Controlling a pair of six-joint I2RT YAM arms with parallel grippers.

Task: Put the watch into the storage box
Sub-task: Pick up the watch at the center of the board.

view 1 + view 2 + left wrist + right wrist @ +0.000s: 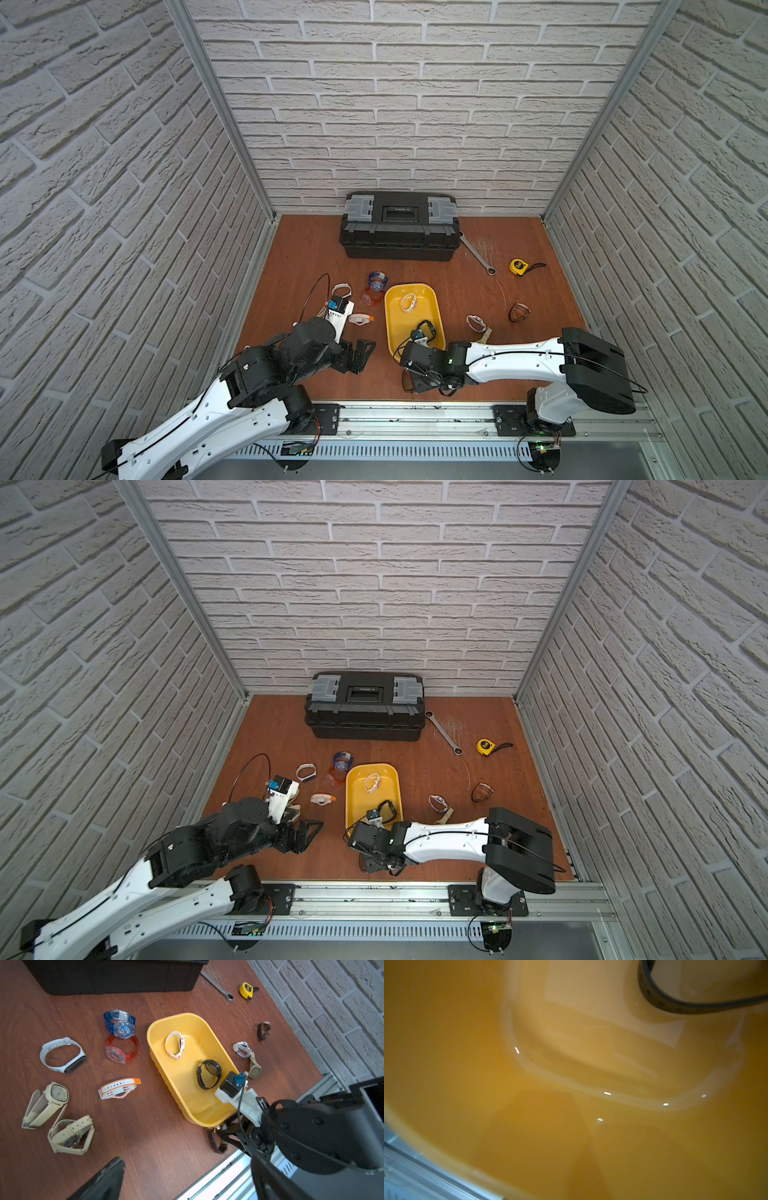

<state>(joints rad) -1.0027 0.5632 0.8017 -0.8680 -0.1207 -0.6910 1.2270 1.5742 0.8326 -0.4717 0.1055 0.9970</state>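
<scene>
Right gripper (225,1136), partly open and closing, is positioned at brown-strap watch (214,1141) on table (145,1126) just beside storage box (185,1014); item is judged light w/ floppy strap, best taken at strap nr case.

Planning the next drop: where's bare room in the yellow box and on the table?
Storage box: bare floor between black watch and near wall, under the right arm. Table: bare wood between toolbox, wrench and the box. Crowded: left of the box, from blue watch to beige watches.
</scene>
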